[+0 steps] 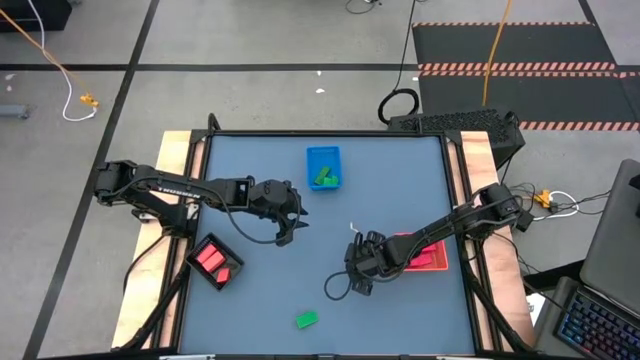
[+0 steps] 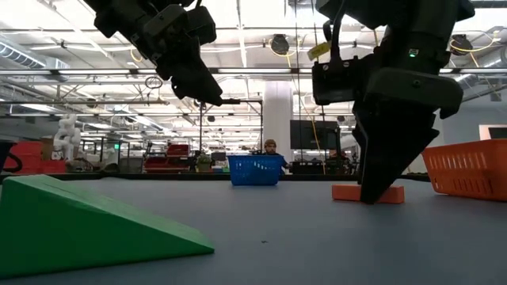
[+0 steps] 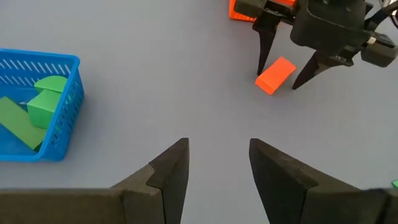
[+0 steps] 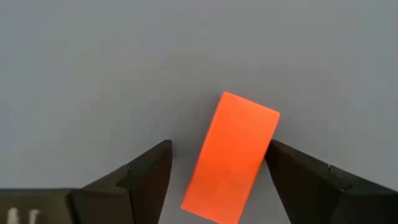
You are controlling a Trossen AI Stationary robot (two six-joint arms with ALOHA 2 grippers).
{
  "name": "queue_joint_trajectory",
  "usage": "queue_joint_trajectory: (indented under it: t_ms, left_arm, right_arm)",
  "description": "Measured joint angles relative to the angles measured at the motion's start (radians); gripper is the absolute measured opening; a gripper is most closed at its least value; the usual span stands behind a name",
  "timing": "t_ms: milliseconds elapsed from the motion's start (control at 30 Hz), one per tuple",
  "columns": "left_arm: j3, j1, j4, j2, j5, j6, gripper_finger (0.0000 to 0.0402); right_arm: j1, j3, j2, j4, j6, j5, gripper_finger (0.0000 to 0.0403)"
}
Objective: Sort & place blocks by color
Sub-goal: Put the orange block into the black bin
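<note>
R gripper (image 1: 358, 283) down at the table (image 1: 400, 190) surface just off the near-left corner of the red tray (image 1: 432, 258), fingers apart and straddling an orange-red block (image 4: 231, 157) that lies flat on the table. In the R wrist view one finger (image 4: 298, 180) sits right against the block's long edge, other finger (image 4: 146, 177) apart from it w/ a gap, so not clamped. Low view shows the same block (image 2: 348, 192) flat on the table w/ the fingertips at the surface around it.

L gripper (image 1: 285, 232) hangs above the table, between the black tray (image 1: 196, 268) and the blue tray (image 1: 310, 153), fingers open, holding nothing. L wrist view looks across at the R gripper (image 3: 286, 73) and the orange-red block (image 3: 275, 75) between its fingers.

Blue tray on the far side of the table from the red tray, holds green blocks (image 1: 325, 177); L wrist view shows a flat one and a chunkier one (image 3: 45, 104) inside. Black tray, left of the red tray across the table, holds pink-red blocks (image 1: 212, 260). One green wedge block (image 1: 306, 320) lies loose on the table near the front edge, left of and nearer than the red tray; it fills the low view's foreground (image 2: 87, 226). Red tray's contents mostly hidden by the R arm, can't tell
</note>
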Motion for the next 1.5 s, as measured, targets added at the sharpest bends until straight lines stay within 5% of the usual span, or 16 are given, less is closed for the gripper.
queue_joint_trajectory:
  t_ms: [200,400,633,967,1500]
  left_arm:
    - [0.000,0.000,0.000,0.000,0.000,0.002,0.0170]
    - [0.000,-0.008,0.011,0.000,0.000,0.056,0.0170]
    - [0.000,-0.015,0.080,0.000,-0.001,0.183,0.0170]
    - [0.000,-0.080,0.189,0.000,0.000,0.388,0.0170]
    - [0.000,-0.085,0.211,0.000,-0.090,0.363,0.0170]
  right_arm:
    - [0.002,-0.002,-0.004,-0.006,-0.001,0.020,0.0224]
    - [0.006,-0.004,-0.011,0.005,-0.085,0.022,0.0119]
    - [-0.010,-0.007,-0.030,0.060,-0.258,0.051,0.0117]
    - [-0.049,-0.005,-0.212,0.275,-0.610,0.471,0.0117]
    - [-0.088,-0.004,-0.255,0.479,-0.766,0.374,0.0117]
